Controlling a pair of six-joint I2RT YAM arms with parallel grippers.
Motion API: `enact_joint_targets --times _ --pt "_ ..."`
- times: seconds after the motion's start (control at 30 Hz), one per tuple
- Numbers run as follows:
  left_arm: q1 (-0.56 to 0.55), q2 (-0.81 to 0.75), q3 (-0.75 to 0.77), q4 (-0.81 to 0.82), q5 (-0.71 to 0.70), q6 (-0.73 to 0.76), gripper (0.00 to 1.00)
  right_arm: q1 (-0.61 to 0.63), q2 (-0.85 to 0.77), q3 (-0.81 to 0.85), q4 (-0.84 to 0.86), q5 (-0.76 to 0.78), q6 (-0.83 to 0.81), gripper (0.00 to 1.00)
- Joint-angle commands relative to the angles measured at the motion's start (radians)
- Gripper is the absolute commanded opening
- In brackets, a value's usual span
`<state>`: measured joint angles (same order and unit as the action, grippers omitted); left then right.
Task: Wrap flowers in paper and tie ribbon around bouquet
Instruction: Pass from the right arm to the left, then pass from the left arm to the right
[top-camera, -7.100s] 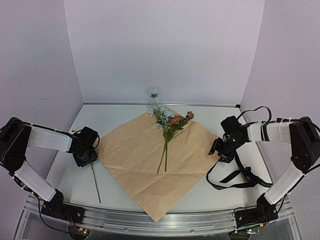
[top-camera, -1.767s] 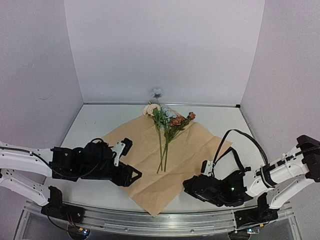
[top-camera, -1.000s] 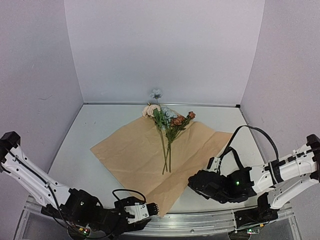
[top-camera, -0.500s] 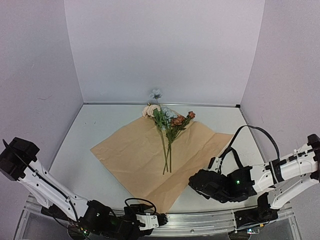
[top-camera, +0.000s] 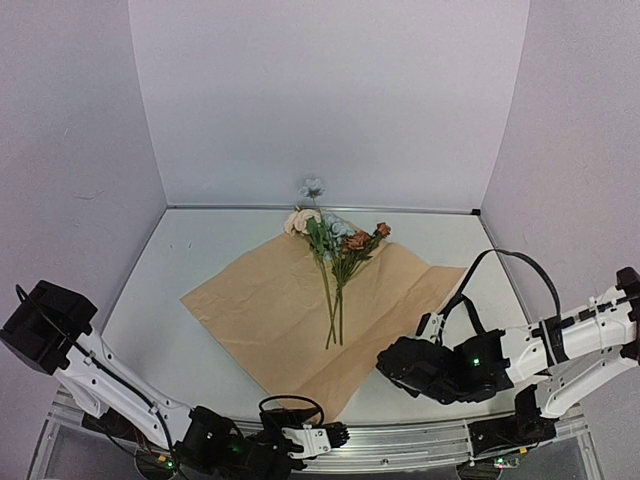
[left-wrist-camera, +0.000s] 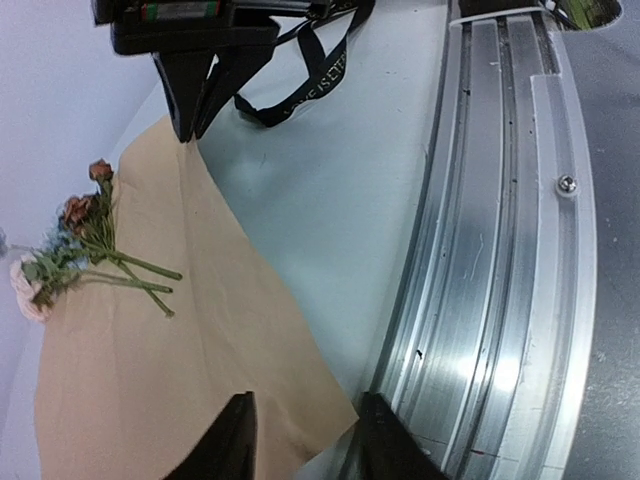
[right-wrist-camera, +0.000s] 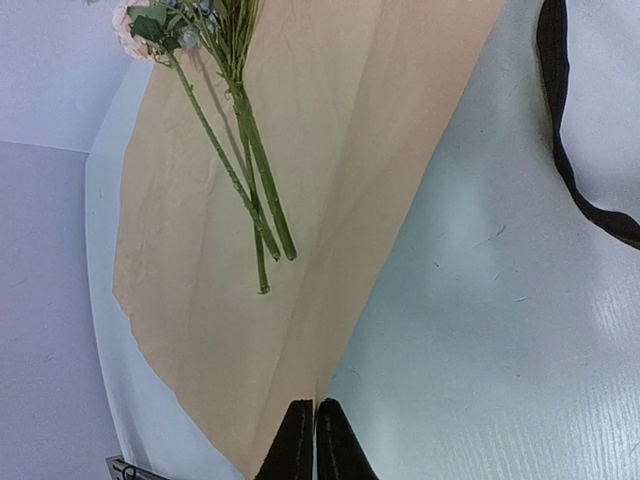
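Paper (top-camera: 270, 310) is the biggest thing here. It lies spread out in the middle of the table (top-camera: 190, 250), tan side up, with one corner pointing at the near rail. It looks thin, light and crinkly, so I think it will flop and could rip if pulled hard. A corner or an edge is the best place to take it.

The flowers (top-camera: 335, 250) lie on the far half of the paper, with their heads at the far corner and their stems pointing to the middle. They look light and bendy. I would hold them by the stems, not the soft heads.

The ribbon (left-wrist-camera: 325, 75) lies on the table to the right of the paper. It looks soft and limp and may slip, so it needs a firm pinch.

The right end effector (right-wrist-camera: 315, 440) has its fingers pressed together on the paper's right edge and seems to pinch it. The left end effector (left-wrist-camera: 305, 445) is low at the near corner, with its fingers apart and the tip of the corner between them.
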<state>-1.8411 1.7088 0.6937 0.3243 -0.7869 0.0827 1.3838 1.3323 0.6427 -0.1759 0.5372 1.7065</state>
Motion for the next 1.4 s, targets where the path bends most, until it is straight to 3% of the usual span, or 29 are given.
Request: enact_joint_targets --times 0.0,0.1,0.17,0.23,0.3,0.5,0.77,1.03,1.2,1.37 --pt "0.024 -0.021 0.005 0.057 0.012 0.037 0.21 0.0 -0.011 0.04 -0.047 0.019 -0.006 0.06" --pt "0.044 -0.049 -0.004 0.062 0.035 0.05 0.11 0.0 -0.012 0.048 -0.061 0.015 -0.023 0.1" --pt "0.066 -0.073 -0.007 0.056 0.064 0.062 0.06 0.001 -0.016 0.06 -0.075 0.011 -0.052 0.17" --pt "0.097 -0.1 -0.003 0.034 0.114 0.071 0.01 0.002 -0.025 0.077 -0.116 0.007 -0.084 0.3" --pt "0.14 -0.141 0.001 0.013 0.159 0.08 0.0 0.001 -0.031 0.098 -0.154 -0.001 -0.121 0.44" --pt "0.288 -0.251 0.024 -0.044 0.361 0.161 0.0 0.002 -0.042 0.158 -0.276 0.019 -0.25 0.73" --pt "0.553 -0.245 0.123 -0.11 0.702 0.245 0.0 0.001 -0.122 0.215 -0.385 0.132 -0.565 0.97" --pt "0.764 -0.108 0.348 -0.293 1.078 0.307 0.01 -0.054 -0.194 0.26 -0.379 0.136 -1.134 0.98" --pt "0.812 -0.029 0.469 -0.382 1.191 0.331 0.03 -0.315 -0.287 0.192 -0.335 -0.21 -1.227 0.98" --pt "0.838 0.037 0.558 -0.45 1.223 0.358 0.04 -0.5 -0.232 0.243 -0.321 -0.543 -1.39 0.98"
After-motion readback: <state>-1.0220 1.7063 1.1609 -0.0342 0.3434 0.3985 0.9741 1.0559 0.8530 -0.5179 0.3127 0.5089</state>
